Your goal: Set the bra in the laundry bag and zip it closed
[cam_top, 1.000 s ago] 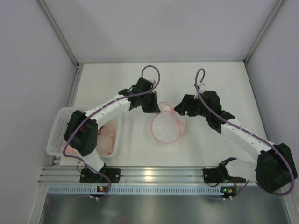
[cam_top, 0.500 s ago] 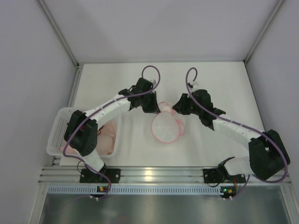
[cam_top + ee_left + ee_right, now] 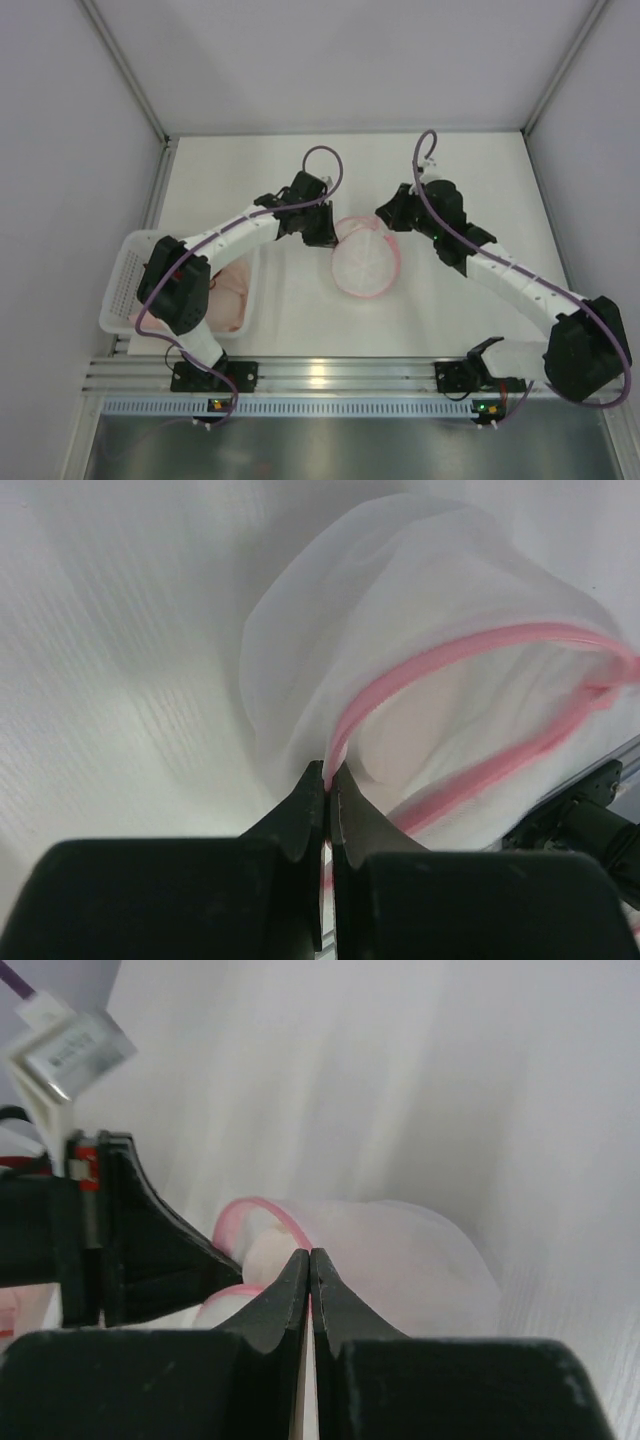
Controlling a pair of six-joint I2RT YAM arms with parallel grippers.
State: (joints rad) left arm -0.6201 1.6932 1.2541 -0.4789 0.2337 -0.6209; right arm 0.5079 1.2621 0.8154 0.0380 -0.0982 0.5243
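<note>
The laundry bag [image 3: 365,265], a domed white mesh pouch with a pink zip rim, lies mid-table between my two arms. My left gripper [image 3: 333,238] pinches the rim at the bag's far left; in the left wrist view it [image 3: 328,772] is shut on the pink band, with the mesh dome [image 3: 420,670] beyond. On the far right side, my right gripper [image 3: 386,224] grips the rim; the right wrist view shows it [image 3: 309,1255] shut on the pink edge. A pale padded lump, the bra [image 3: 262,1252], shows inside the gap between the two rims.
A white perforated basket [image 3: 128,272] with pale pink garments [image 3: 230,295] stands at the left near edge. Grey walls enclose the table on three sides. The aluminium rail [image 3: 330,375] with both arm bases runs along the near edge.
My right gripper has closed onto the bag's pink rim. The bag has shifted a little to the right and its rim now looks pulled wider. The left gripper has kept its hold.
</note>
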